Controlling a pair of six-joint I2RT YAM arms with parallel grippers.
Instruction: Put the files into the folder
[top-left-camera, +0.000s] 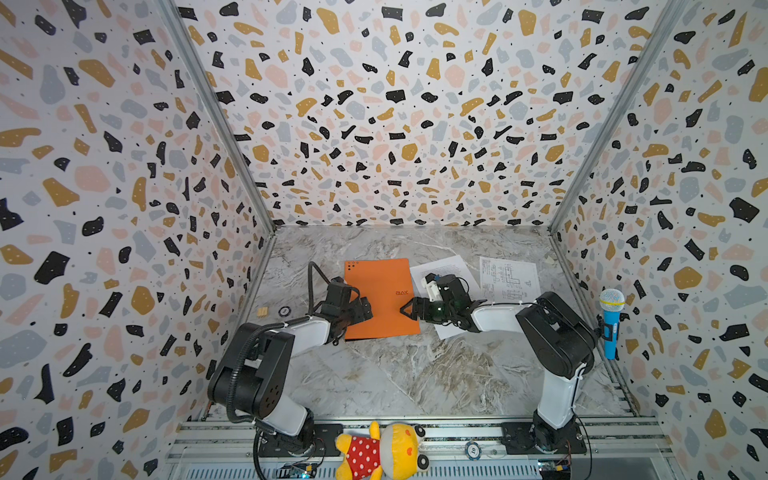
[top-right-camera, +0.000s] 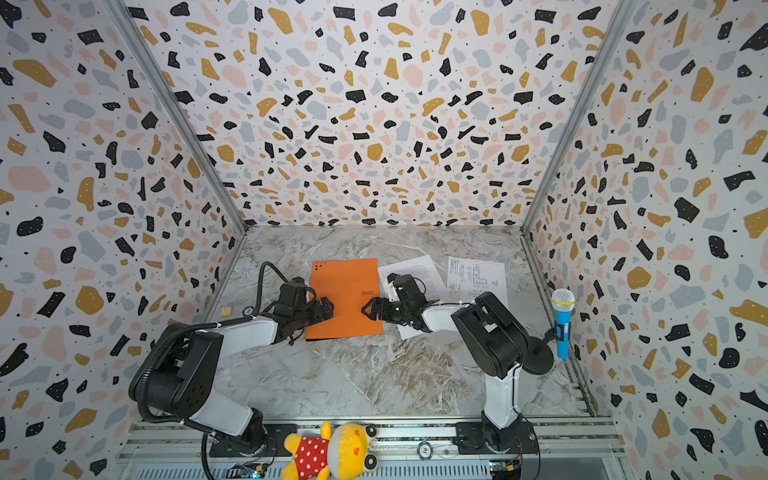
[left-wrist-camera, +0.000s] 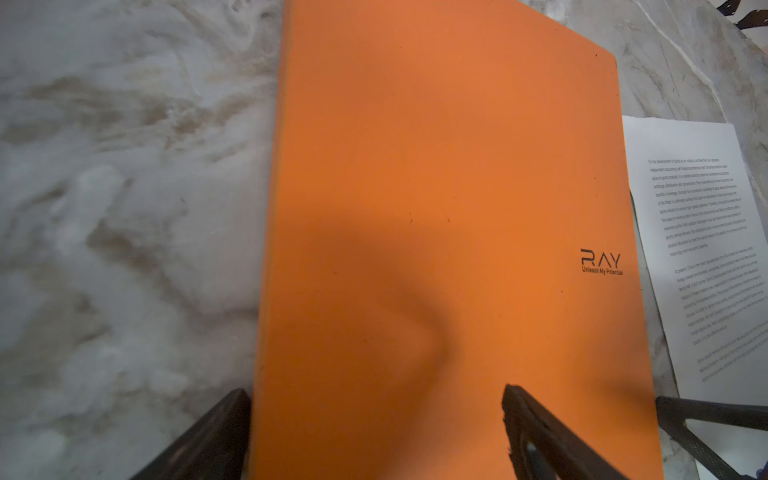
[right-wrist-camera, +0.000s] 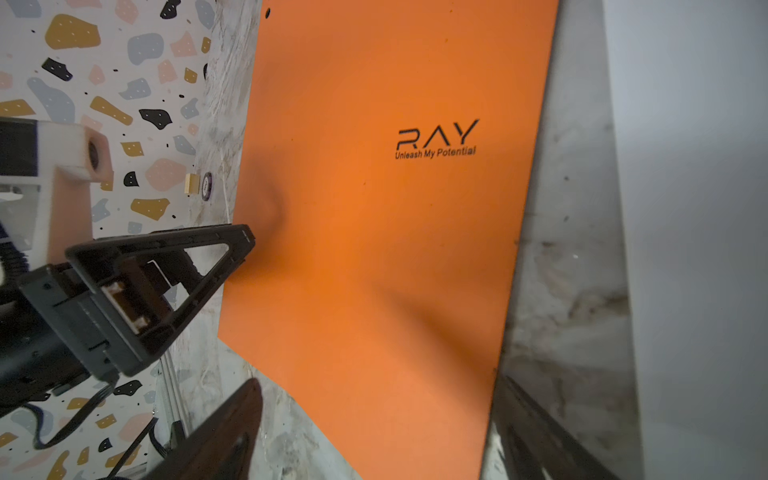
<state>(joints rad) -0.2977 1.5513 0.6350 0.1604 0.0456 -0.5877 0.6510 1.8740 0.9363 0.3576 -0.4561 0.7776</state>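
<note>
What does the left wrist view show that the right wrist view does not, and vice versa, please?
Only the left wrist view shows the text sheet with its printed lines, beside the orange folder; the right wrist view has only a blurred pale area there. Only the right wrist view shows the left gripper at the folder's opposite edge, the patterned wall, a yellow block and a round token. Both show the closed folder, its RAY logo and the marble table.

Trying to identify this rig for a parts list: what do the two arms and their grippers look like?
Both arms, left arm and right arm, have white links between bulky black joint housings. A black corrugated hose loops along the left one. The left gripper and right gripper are black, with triangular open-frame fingers.
</note>
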